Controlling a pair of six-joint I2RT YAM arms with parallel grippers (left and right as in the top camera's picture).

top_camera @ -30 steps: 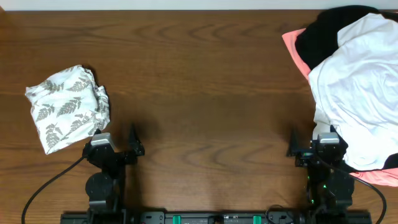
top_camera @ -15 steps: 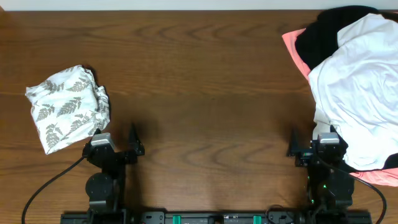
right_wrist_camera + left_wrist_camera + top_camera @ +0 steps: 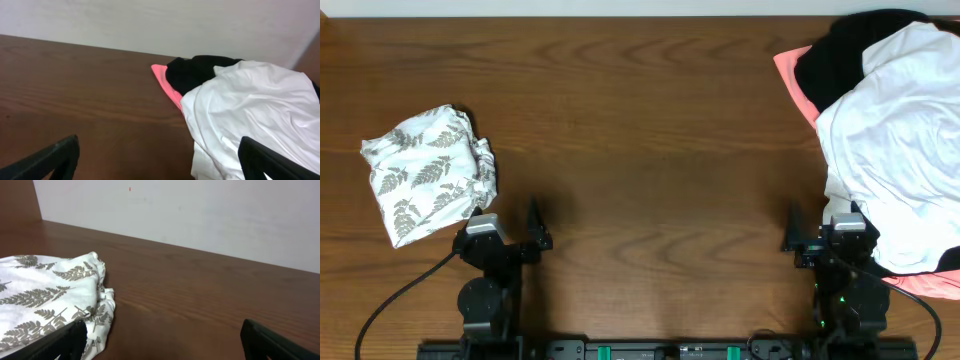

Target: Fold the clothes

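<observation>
The fern-print white garment [image 3: 428, 172] lies as a crumpled bundle at the table's left side; it also shows at the left of the left wrist view [image 3: 47, 300]. My left gripper [image 3: 508, 222] sits just below and right of it, near the table's front edge, open and empty; in its wrist view [image 3: 161, 340] the left finger is right next to the garment's edge. My right gripper [image 3: 820, 228] is open and empty at the front right, its right finger at the edge of the plain white garment [image 3: 250, 110].
A pile at the right holds a plain white garment [image 3: 895, 140] over a black one [image 3: 840, 55] and a coral-pink one [image 3: 792, 72]. A pale wall [image 3: 200, 215] runs behind the table's far edge. Bare wood table [image 3: 650, 130] lies between the two arms.
</observation>
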